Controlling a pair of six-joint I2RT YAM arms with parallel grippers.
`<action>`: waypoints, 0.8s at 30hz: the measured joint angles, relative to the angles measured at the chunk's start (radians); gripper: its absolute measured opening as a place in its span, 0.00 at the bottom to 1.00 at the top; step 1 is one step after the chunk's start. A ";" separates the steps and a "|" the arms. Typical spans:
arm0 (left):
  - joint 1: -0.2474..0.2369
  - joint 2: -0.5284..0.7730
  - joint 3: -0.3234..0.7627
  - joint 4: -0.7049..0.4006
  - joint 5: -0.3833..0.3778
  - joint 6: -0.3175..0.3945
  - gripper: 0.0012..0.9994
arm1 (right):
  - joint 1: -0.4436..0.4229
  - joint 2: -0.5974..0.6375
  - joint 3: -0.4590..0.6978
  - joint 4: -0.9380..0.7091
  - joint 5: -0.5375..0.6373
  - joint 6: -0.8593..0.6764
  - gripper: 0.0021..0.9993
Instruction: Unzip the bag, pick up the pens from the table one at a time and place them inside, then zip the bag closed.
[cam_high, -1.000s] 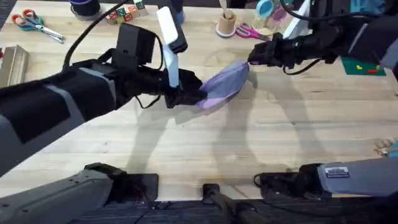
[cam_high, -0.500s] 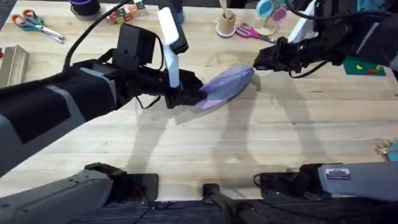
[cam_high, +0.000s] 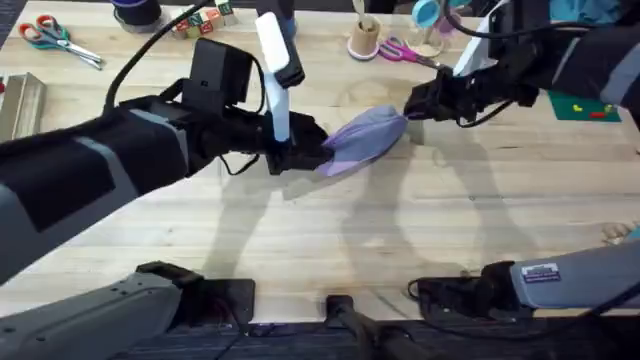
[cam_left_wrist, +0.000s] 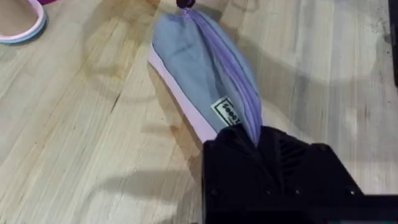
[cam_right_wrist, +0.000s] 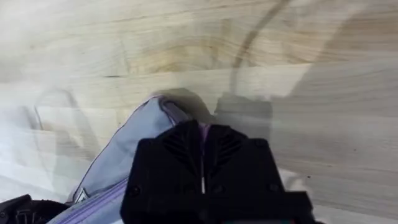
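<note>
Above the middle of the table (cam_high: 400, 230), the bag (cam_high: 365, 138) is hanging stretched between both arms — the left gripper (cam_high: 312, 153) is clamping its eight-o'clock end, the right gripper (cam_high: 412, 103) is pinching the two-o'clock tip. Since a second ago the right gripper has come down slightly.

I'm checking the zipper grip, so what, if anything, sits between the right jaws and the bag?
A thin purple tab does. The right gripper is already at the far end of the bag, jaws closed on the tab, while the left gripper clamps the near end.
</note>
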 joint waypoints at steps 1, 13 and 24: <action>0.000 0.000 0.000 -0.001 -0.001 0.000 0.04 | 0.000 0.000 0.000 0.007 -0.005 0.002 0.03; 0.002 0.000 0.000 -0.016 -0.008 0.000 0.04 | -0.006 0.000 0.000 0.034 0.032 -0.005 0.30; 0.010 0.000 -0.002 -0.029 -0.019 0.000 0.04 | -0.057 -0.225 0.005 -0.103 0.171 -0.088 1.00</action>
